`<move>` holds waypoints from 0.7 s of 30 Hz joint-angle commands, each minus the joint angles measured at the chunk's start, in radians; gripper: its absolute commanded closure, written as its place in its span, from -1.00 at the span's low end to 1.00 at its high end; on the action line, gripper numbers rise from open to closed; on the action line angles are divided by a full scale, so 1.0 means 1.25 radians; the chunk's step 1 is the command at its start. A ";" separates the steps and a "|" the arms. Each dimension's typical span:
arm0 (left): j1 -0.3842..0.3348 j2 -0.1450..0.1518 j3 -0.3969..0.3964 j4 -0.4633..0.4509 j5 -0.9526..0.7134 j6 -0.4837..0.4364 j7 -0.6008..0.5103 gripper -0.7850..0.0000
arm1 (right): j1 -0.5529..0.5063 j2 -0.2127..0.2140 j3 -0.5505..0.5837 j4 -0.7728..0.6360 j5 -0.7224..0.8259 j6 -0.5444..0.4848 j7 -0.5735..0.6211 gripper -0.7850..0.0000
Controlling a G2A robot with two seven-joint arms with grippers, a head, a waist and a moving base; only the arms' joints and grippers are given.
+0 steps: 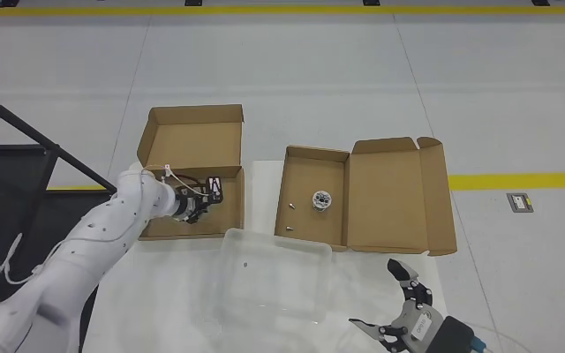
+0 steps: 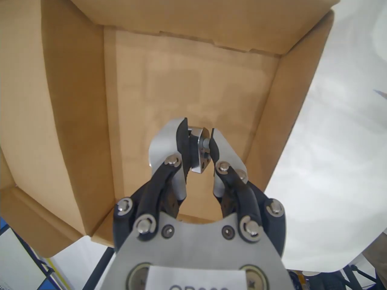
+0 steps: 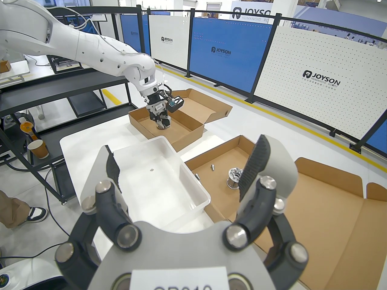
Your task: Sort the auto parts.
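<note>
My left gripper is shut on a small silver metal block and hangs above the left cardboard box; the top view shows this gripper over that box. My right gripper stands open and holds nothing, near the table's front right corner. The right cardboard box holds a round silver part and two small screws. In the right wrist view the round part and a screw lie on that box's floor.
A clear plastic bin stands at the table's front middle, with a tiny speck on its floor. The right box's lid lies flat to the right. A black shelf with a cup and bottle stands left of the table.
</note>
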 commanded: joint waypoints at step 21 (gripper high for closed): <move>-0.033 -0.063 0.005 0.134 0.089 0.004 0.171 0.23 | 0.000 0.000 0.000 0.000 0.000 0.000 0.000 -1.00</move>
